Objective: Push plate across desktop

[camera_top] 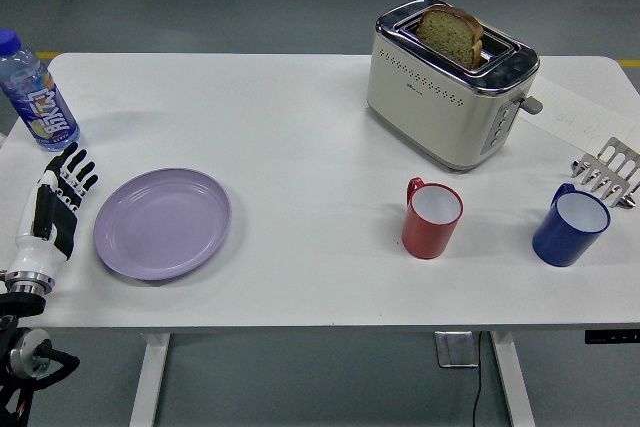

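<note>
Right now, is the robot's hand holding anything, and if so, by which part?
Nothing is held. The left hand is held open just above the table just left of the purple plate, apparently not touching it. The right hand is out of view.

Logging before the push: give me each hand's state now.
Left hand: open, holding nothing, beside the purple plate.
Right hand: not in view.

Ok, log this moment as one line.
left hand: open, left of plate, apart | plate: near-left on table | right hand: not in view

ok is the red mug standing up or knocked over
Upright. The red mug stands on its base on the white table, its round mouth facing up and the white inside showing; its handle points to the far left.
</note>
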